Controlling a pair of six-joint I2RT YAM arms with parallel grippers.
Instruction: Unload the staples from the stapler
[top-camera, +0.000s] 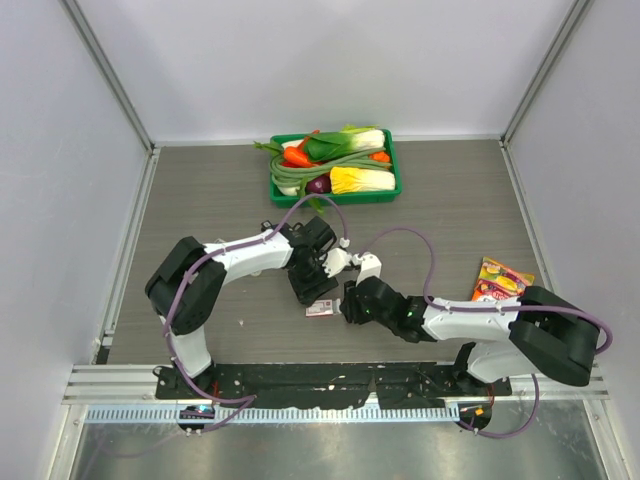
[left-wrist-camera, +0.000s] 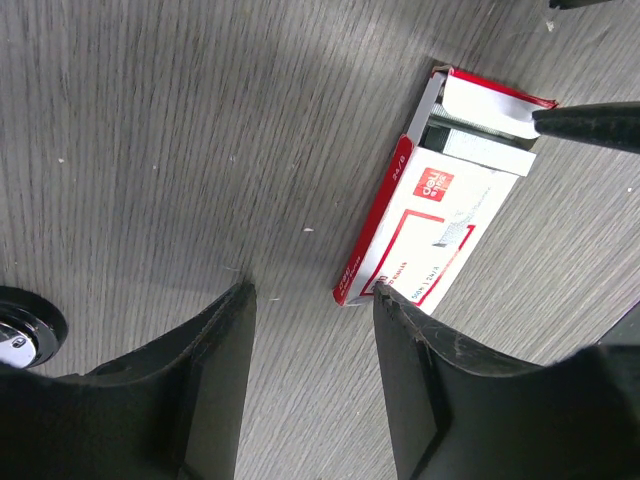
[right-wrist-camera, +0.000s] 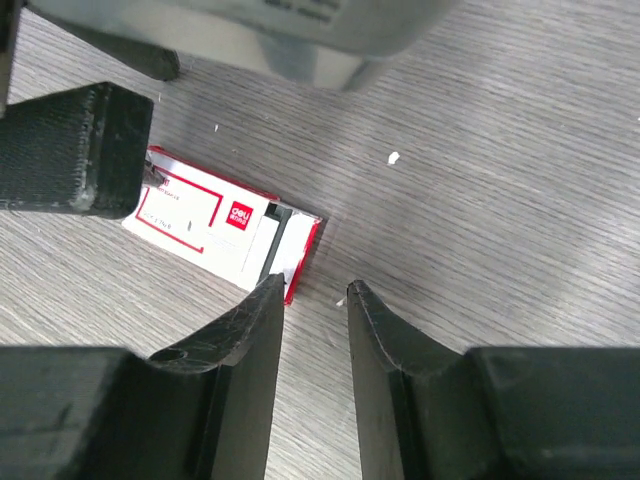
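Note:
A flat red-and-white staple box (left-wrist-camera: 425, 225) lies on the grey table, its end flap open. A silvery-grey strip of staples (left-wrist-camera: 478, 142) shows inside that open end. My left gripper (left-wrist-camera: 312, 290) is open and empty, and its right fingertip (left-wrist-camera: 385, 295) sits at the box's closed corner. My right gripper (right-wrist-camera: 315, 284) is open at the flap end of the staple box (right-wrist-camera: 215, 225), with bare table between its fingers. The blurred pale grey shape just beyond is part of my left arm. From above, the staple box (top-camera: 320, 308) is between both grippers.
A green tray (top-camera: 279, 190) of toy vegetables stands at the back centre. A colourful snack packet (top-camera: 500, 278) lies at the right, near the right arm's elbow. Pale walls and metal frame rails close the table on three sides.

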